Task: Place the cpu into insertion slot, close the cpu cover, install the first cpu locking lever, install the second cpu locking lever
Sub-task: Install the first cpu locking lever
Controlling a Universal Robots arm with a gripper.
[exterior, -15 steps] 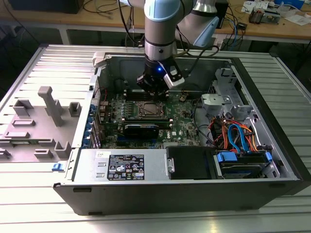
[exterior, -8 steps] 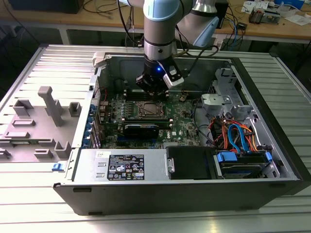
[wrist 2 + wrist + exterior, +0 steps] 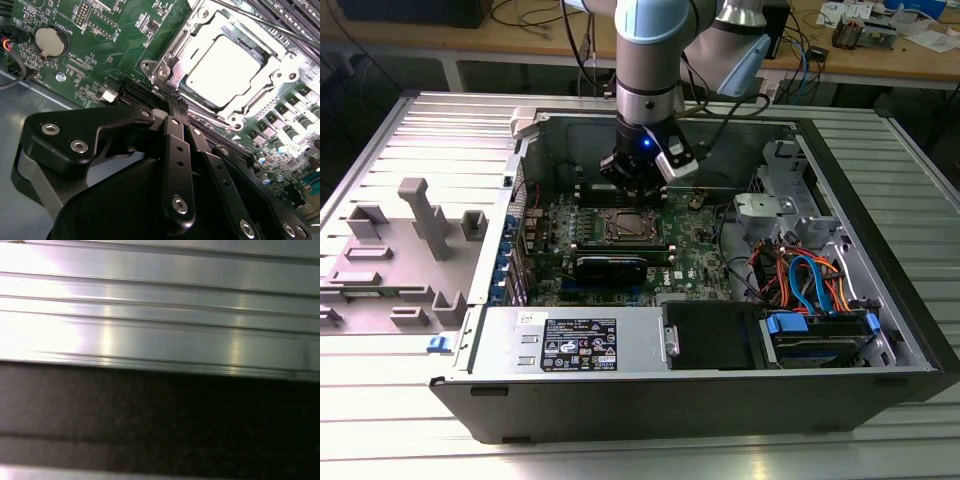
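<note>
Second wrist view: cpu sits in the insertion slot, cpu cover down around it. My hand, fingers pinched together and empty, hovers at the slot's edge; I'd press the lever slowly, squarely.

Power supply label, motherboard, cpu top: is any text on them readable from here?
On the power supply label: printed lines and symbols, too small to read.
On the motherboard: white lettering beside the parts, too small to read reliably.
On the cpu: no markings legible on its bright top.
</note>
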